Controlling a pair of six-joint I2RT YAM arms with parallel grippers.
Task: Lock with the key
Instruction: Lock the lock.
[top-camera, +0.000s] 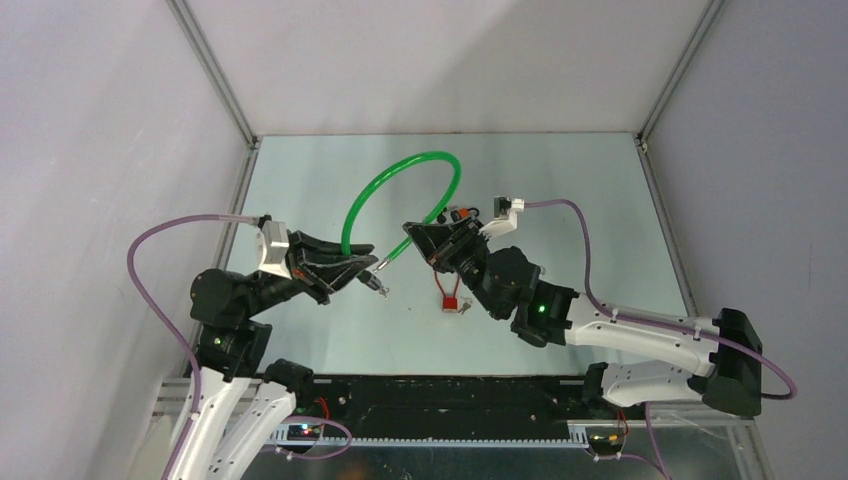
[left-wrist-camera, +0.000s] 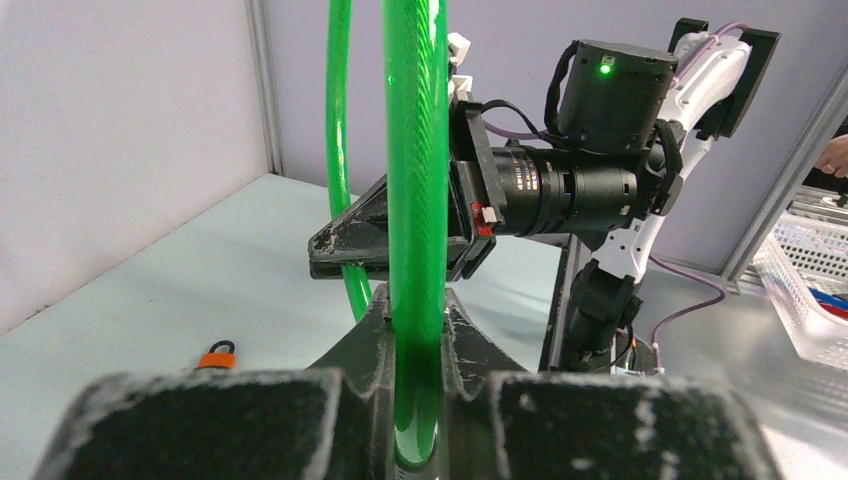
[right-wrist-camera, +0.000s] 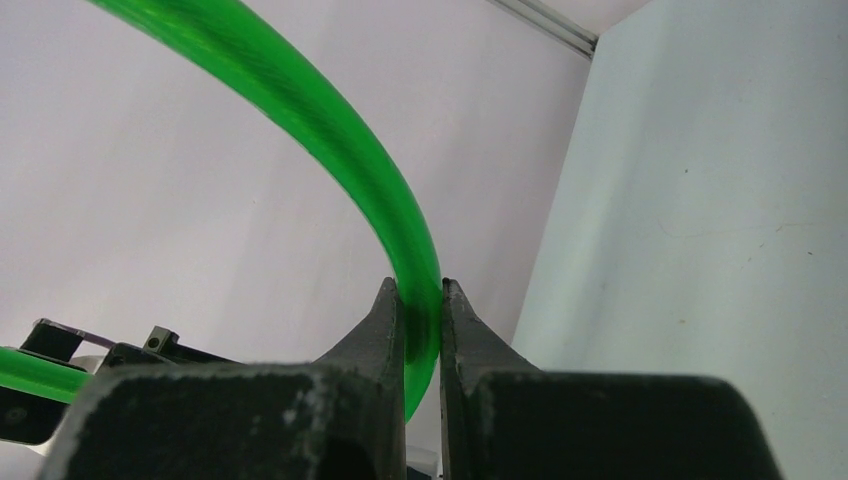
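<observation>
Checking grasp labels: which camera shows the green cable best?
Top external: the whole green cable arcs between the left gripper and right gripper, both clamped on it. Left wrist shows only a stretch rising from its fingers; right wrist, a short curve pinched between its fingers.

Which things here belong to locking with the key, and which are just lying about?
For the job:
green cable, clamped by the left gripper and the right gripper
orange padlock
red padlock with what look like keys

Lying about:
white basket, off to one side
</observation>
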